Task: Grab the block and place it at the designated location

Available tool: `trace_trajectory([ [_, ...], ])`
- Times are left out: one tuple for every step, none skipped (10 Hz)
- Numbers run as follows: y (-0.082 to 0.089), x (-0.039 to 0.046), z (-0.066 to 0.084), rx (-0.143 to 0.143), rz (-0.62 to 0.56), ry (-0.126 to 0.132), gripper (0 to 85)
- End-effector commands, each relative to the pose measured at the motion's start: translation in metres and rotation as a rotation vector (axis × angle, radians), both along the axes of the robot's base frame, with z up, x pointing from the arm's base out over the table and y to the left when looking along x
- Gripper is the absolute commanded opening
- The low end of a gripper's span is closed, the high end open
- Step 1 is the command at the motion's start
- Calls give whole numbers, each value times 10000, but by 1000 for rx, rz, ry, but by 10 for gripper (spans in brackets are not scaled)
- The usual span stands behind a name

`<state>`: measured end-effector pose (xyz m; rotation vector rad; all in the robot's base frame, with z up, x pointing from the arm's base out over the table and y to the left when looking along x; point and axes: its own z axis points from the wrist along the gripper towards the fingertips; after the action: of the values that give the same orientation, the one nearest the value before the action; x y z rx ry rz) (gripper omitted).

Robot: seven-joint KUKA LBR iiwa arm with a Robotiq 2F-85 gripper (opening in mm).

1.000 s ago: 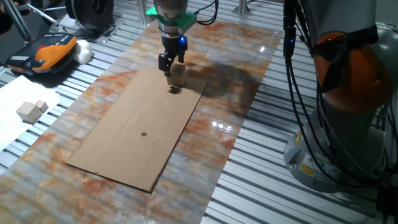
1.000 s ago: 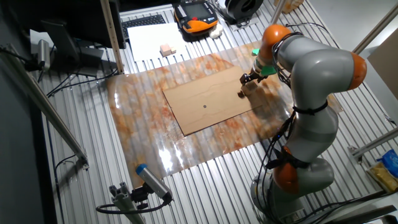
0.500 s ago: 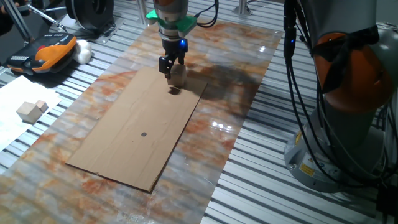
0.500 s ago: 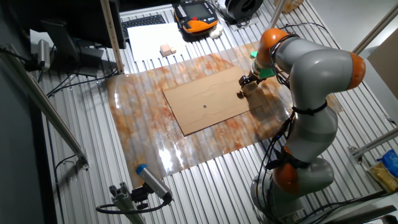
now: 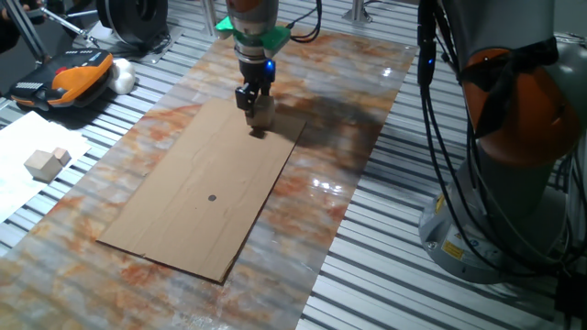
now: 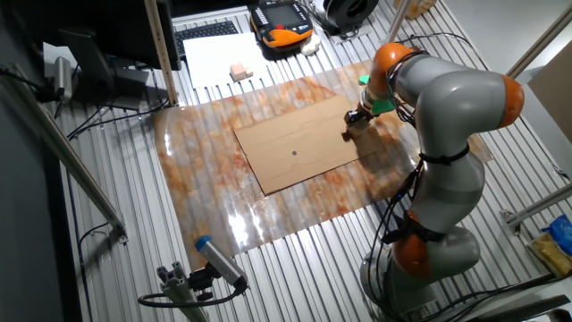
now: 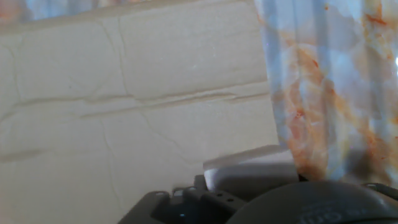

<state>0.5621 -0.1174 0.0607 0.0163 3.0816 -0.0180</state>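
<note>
Cardboard sheet (image 5: 197,197) bare between gripper (image 5: 252,103) and dot (image 5: 212,197). Paler wooden blocks (image 5: 46,162) and orange pendant (image 5: 69,76) sit well aside on table (image 5: 367,137).

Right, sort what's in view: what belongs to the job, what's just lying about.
Job: block, claw down at it, dark dot, cardboard sheet.
Lying about: pair of pale wooden blocks, orange-and-black handset, white ball.

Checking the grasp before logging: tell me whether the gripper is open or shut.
Mostly open. The gripper sits low at the small tan wooden cube near the cardboard sheet's far corner; whether the jaws are moving is unclear.
</note>
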Motion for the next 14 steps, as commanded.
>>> trace_trajectory([
  [-12, 1, 59, 2, 23, 31, 170],
  [-41, 7, 145, 2, 66, 60, 0],
  [-61, -9, 230, -23, 75, 59, 0],
  [-74, -20, 285, -52, 77, 65, 0],
  [-104, -27, 335, -33, 62, 56, 0],
  [-182, -47, 393, -24, 45, 39, 0],
  [-275, -68, 454, -49, 24, 36, 0],
  [-273, -88, 494, -60, -21, 34, 0],
  [-173, -130, 538, -15, -87, 29, 0],
  [-80, -173, 600, -6, -131, 31, 0],
  [9, -240, 638, -8, -195, 32, 0],
  [45, -283, 632, 28, -278, 31, 0],
  [45, -283, 632, 63, -338, 27, 0],
  [45, -283, 632, 42, -356, 17, 0],
])
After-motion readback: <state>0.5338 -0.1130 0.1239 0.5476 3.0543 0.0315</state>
